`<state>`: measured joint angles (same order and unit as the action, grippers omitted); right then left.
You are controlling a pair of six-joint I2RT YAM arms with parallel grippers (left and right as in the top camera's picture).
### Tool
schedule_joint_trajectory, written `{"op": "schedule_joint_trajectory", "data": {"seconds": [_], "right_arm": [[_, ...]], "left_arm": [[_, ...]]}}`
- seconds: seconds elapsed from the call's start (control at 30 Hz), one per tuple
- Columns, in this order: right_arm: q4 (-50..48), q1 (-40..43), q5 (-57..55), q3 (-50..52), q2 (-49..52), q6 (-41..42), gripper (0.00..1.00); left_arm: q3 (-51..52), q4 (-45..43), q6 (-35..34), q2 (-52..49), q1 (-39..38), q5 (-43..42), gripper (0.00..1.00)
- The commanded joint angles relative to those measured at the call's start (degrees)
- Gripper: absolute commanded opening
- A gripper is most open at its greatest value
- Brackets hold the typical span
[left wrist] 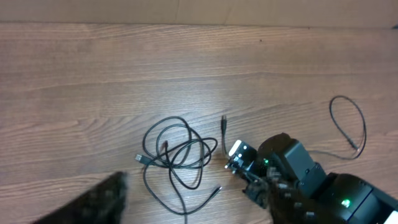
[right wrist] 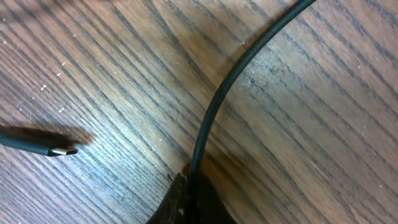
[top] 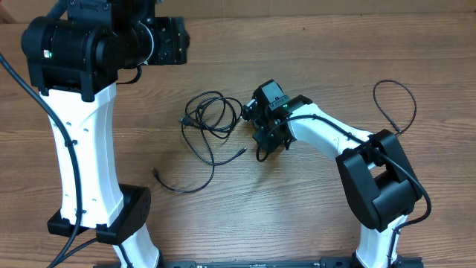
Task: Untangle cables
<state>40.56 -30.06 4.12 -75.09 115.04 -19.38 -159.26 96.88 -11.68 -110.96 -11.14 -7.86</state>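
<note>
Black cables [top: 212, 119] lie in a loose tangle on the wooden table [top: 312, 216], about the middle, between the two arms. Right gripper [right wrist: 189, 199] is down at the tabletop just beside the tangle, its fingertips pinched together on one cord [right wrist: 211, 118] that curves away across the wood; a loose plug end [right wrist: 62, 150] lies nearby. Another thin loop [top: 392, 81] sits well apart on the right. Left gripper [left wrist: 93, 199] is open, held high above the table
</note>
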Motion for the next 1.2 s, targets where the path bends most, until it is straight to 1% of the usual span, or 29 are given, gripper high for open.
{"op": "schedule_joint_trajectory", "data": {"seconds": [0.0, 0.07, 0.1, 0.13, 0.23, 0.3, 0.43, 0.57, 0.73, 0.9, 0.97, 1.1, 1.17], "right_arm": [[0.00, 0.31, -2.84, 0.26, 1.01, 3.54, 0.04], [0.92, 0.31, -6.25, -0.44, 0.79, 6.19, 0.04], [1.64, 0.31, -7.74, -0.96, 0.59, 7.15, 0.04], [2.62, 0.39, -9.42, -1.75, 0.17, 7.67, 0.04], [4.48, 1.03, -11.98, -3.82, -1.62, 7.89, 0.04], [5.01, 1.99, -13.68, -5.20, -3.43, 9.62, 0.04], [5.22, 5.79, -14.62, -7.39, -8.83, 12.26, 0.04], [5.68, 12.72, -14.60, -9.40, -15.98, 13.64, 0.04], [5.33, 22.34, -14.62, -13.38, -21.94, 13.62, 0.04], [2.73, 33.46, -14.38, -20.39, -21.46, 13.35, 0.04], [0.26, 37.40, -14.38, -21.44, -21.31, 13.35, 0.04], [-4.15, 45.20, -14.16, -21.68, -20.15, 13.40, 0.04], [-4.92, 48.94, -11.91, -21.68, -18.45, 13.35, 0.04]], "left_arm": [[-0.98, -0.09, 0.17, 1.27, 0.31, 0.76, 0.82], [-0.98, -0.09, 1.20, 1.25, 0.28, 0.87, 0.91], [-0.98, -0.09, 1.53, 1.25, 0.28, 0.87, 0.99], [-0.96, -0.09, 1.70, 1.25, 0.28, 0.92, 1.00], [-0.96, -0.09, 3.15, 1.25, 0.28, 0.96, 0.99], [-0.96, -0.09, 4.09, 1.22, 0.28, 1.01, 1.00], [-0.70, -0.09, 5.44, 1.05, 0.31, 1.16, 1.00], [1.11, -0.09, 5.49, 0.42, 0.28, 4.59, 1.00], [4.04, -0.09, 5.42, -1.33, 0.28, 4.90, 1.00], [7.17, -0.09, 4.90, -4.13, -0.26, 1.90, 1.00], [8.20, -0.09, 4.98, -5.01, -0.96, 1.64, 1.00], [8.94, -0.13, 7.23, -5.95, -2.97, 1.64, 1.00], [8.96, -0.35, 8.57, -5.95, -4.52, 1.64, 1.00]]}}
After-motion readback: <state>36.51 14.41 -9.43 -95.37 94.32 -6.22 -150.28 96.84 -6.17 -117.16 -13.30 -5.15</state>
